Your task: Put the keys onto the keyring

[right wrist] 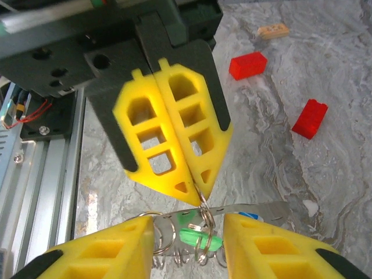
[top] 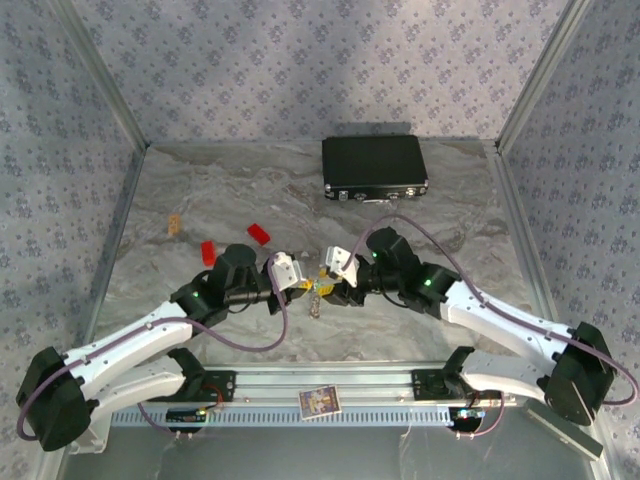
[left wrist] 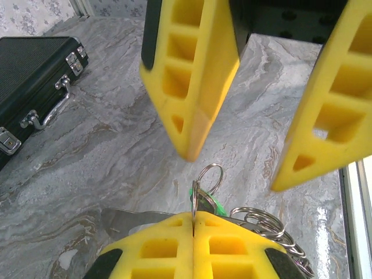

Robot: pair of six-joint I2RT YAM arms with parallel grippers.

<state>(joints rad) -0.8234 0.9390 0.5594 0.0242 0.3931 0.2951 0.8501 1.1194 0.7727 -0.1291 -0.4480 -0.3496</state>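
Note:
At the table's middle my two grippers meet tip to tip. My left gripper (left wrist: 193, 216) is shut on a small silvery split ring (left wrist: 209, 177) of the keyring (right wrist: 250, 208), a flat silvery strip with several rings hanging from it. The green key (right wrist: 200, 238) hangs at that pinched ring. A bit of the blue key (right wrist: 249, 215) peeks out by the strip. My right gripper (right wrist: 189, 232) is open, one yellow finger on each side of the green key, touching nothing. From above, the left gripper (top: 303, 288) and right gripper (top: 327, 283) face each other over the keyring (top: 316, 302).
A black case (top: 375, 167) lies shut at the back of the table. Two red blocks (top: 259, 233) (top: 208, 251) and a small tan block (top: 175, 222) lie to the back left. Patterned walls close in the sides and a metal rail (top: 380, 385) runs along the near edge.

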